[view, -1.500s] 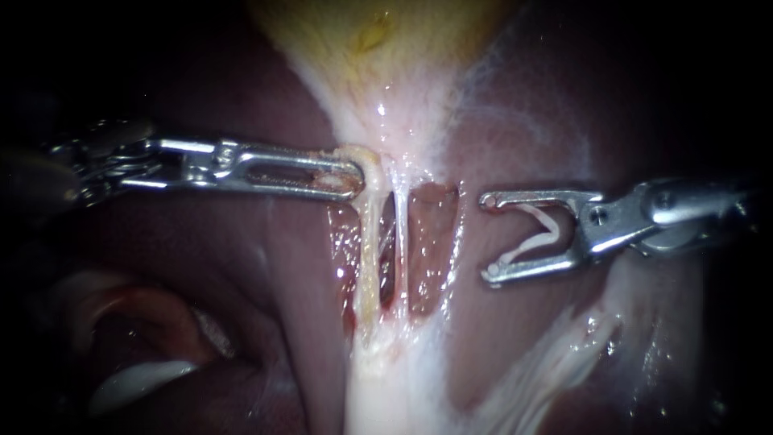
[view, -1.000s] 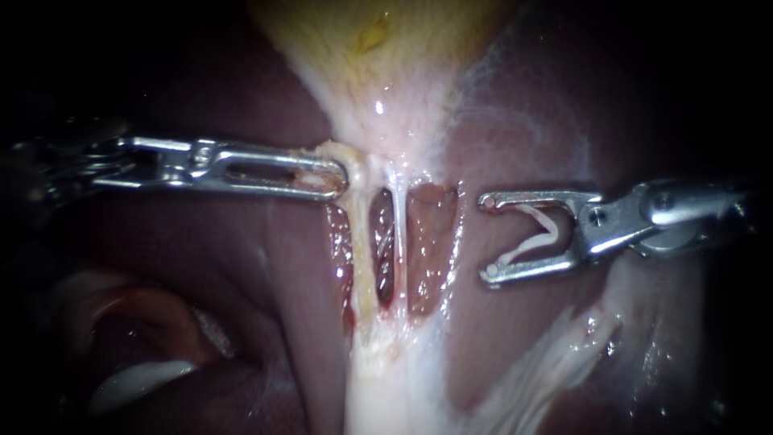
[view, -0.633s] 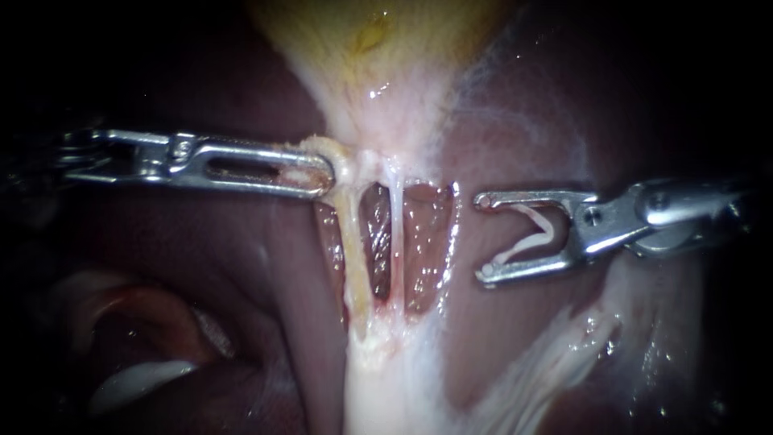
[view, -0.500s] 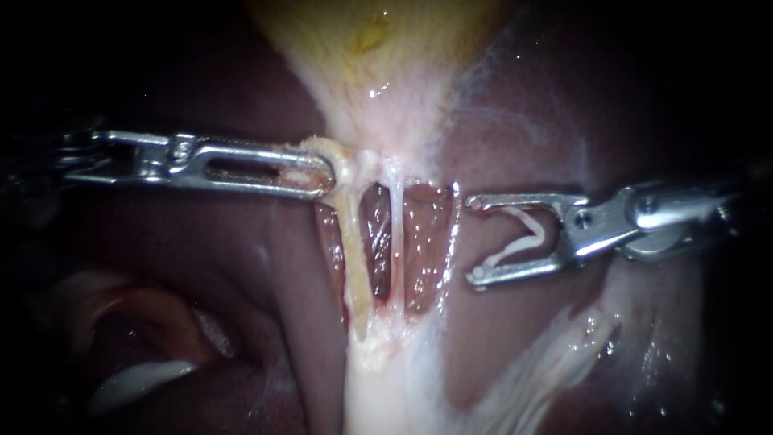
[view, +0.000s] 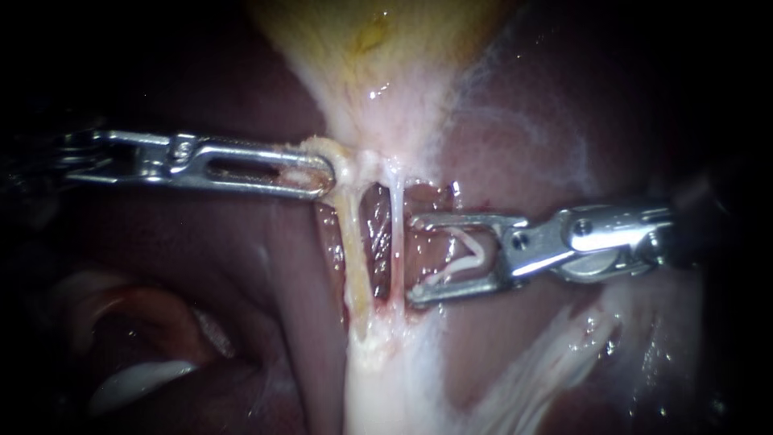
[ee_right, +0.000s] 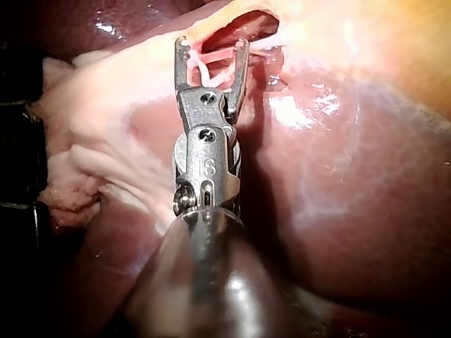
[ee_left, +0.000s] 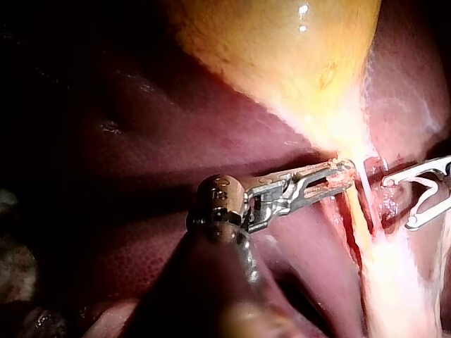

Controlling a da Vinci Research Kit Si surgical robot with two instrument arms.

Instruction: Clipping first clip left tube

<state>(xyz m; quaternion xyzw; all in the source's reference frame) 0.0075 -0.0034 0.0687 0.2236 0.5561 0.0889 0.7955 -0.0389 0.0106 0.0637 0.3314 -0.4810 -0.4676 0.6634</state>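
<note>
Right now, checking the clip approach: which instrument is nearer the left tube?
Left. The left instrument has its jaws shut on tissue at the top of the left tube; the right instrument, a clip between its jaws, sits beyond the thin right tube.

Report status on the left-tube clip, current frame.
Left instrument: jaws shut on left tube at its top. Right instrument: jaws hold clip, spread wide, not yet around left tube. Thin right tube stands between them.

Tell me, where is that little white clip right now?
In the endoscope view, the white clip is held between the right instrument's jaws, right of centre, just right of the thinner right tube and not yet around the left tube.
</note>
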